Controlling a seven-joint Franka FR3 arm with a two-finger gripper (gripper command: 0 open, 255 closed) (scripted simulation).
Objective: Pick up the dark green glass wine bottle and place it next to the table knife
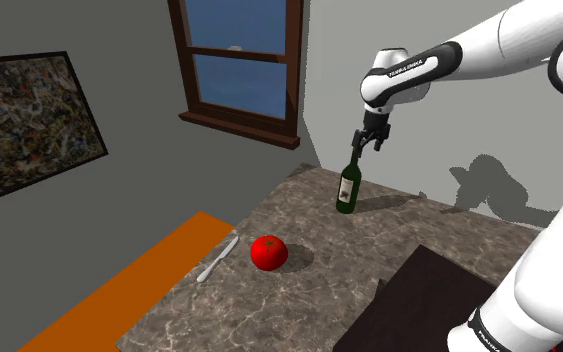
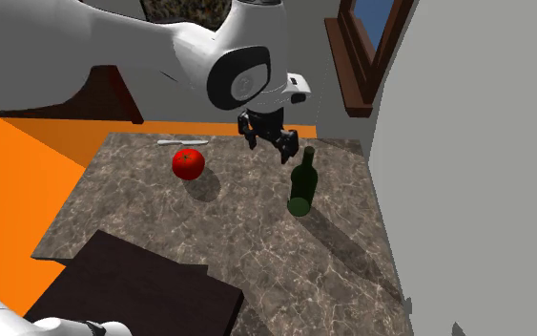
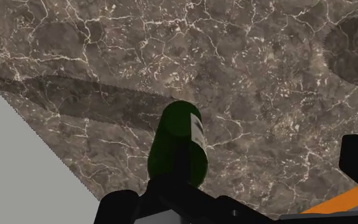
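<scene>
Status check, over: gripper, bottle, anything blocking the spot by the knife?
Gripper at wine bottle neck, grip unconfirmed. Bottle across the table from knife. Tomato beside knife, on bottle's side.

Bits of the scene around the wine bottle that can't be made out

The wine bottle's (image 1: pixel 347 190) label is too small to read. In the shoulder view I can't tell whether the pincer (image 1: pixel 359 146) touches the bottle's neck, and in the wrist view black parts of the pincer cover the bottle's mouth and neck. Far off to the shoulder view's left of the bottle, the painting (image 1: pixel 24 120) runs past the edge, and the window (image 1: pixel 239 60) behind the bottle is cut off at the top. Nearer than the bottle, the dark stand (image 1: pixel 429 305) and the tabletop (image 1: pixel 389 250) are cut by the lower edge, and the arm (image 1: pixel 489 50) leaves at the right edge.
</scene>
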